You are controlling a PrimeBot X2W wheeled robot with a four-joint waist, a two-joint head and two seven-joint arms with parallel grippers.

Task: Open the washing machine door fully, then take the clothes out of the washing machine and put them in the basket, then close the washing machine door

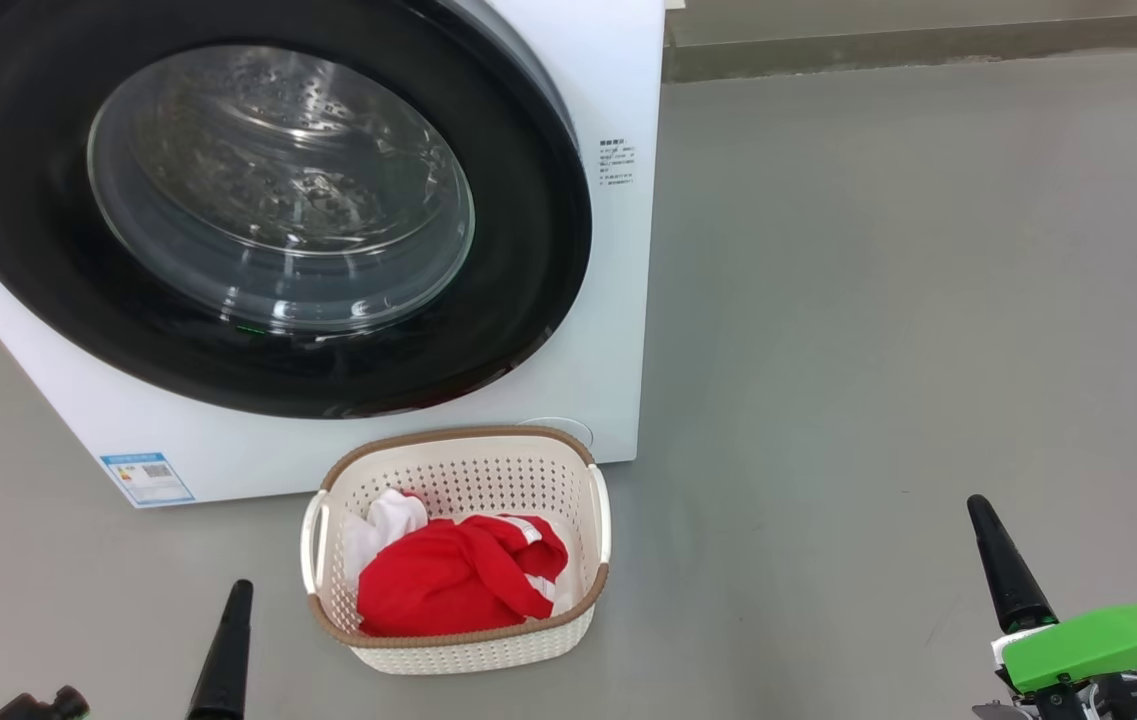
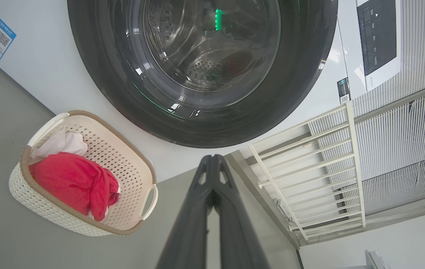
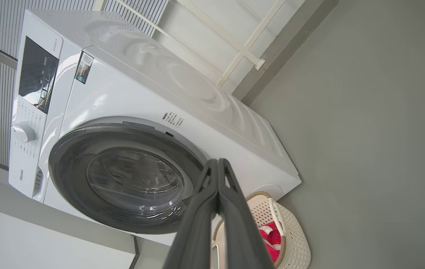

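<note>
Washing machine door (image 1: 258, 215): flush against the front of the washing machine (image 1: 618, 300). Clothes (image 1: 453, 580): red and white, heaped in the basket (image 1: 468, 650), on the floor just before the machine. Left gripper (image 1: 240, 592): fingers pressed together, empty, near the basket's left side. Right gripper (image 1: 978, 506): fingers together, empty, well apart to its right.

The head camera looks steeply down from close by onto the washing machine door (image 1: 28, 250) and the basket (image 1: 458, 433) on the floor (image 1: 878, 300) before it. The left wrist camera sits low and near, rolled sideways, facing the same door. The right wrist camera stands farther back, also rolled, taking in the whole washing machine (image 3: 122, 93); all three share door and basket
</note>
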